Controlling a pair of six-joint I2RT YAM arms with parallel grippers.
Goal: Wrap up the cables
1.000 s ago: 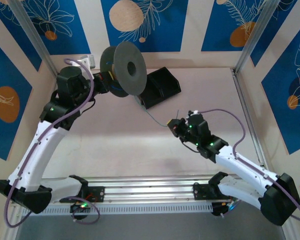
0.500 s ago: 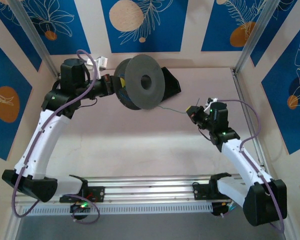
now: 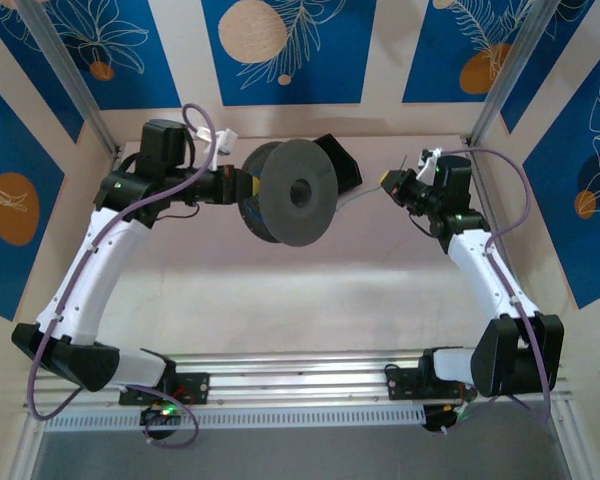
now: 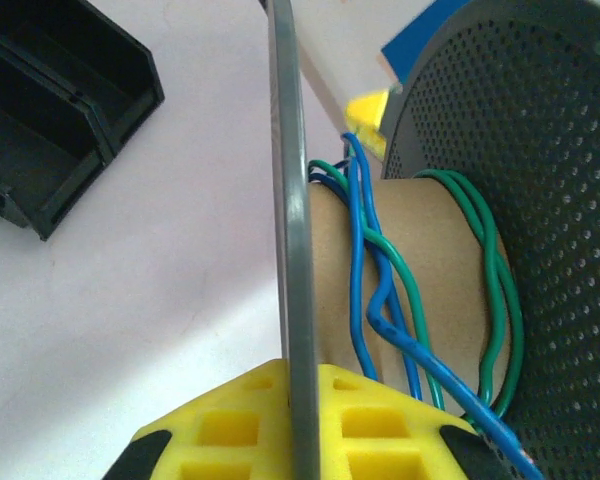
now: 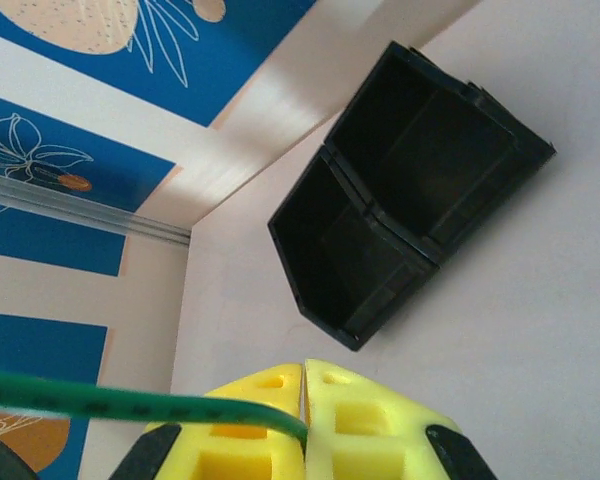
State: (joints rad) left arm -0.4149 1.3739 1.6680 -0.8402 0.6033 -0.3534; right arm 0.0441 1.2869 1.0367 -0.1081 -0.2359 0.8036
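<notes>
Counting one grey spool (image 3: 290, 192), one black two-compartment bin (image 5: 400, 240). Left gripper (image 4: 295, 410) clamped on spool flange; several blue and green cables (image 4: 380, 290) wound on core just beside pads. Right gripper (image 5: 305, 395) pinched shut on single green cable (image 5: 100, 405), strand running left.

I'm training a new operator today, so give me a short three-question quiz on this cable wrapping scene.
1. True or false: the right gripper is shut on a green cable.
2. What does the left gripper clamp? A: the spool's grey flange. B: the black bin. C: nothing at all.
3. Fill in: the cables wound on the cardboard core are blue and ____.
Key: 1 true; 2 A; 3 green.
</notes>
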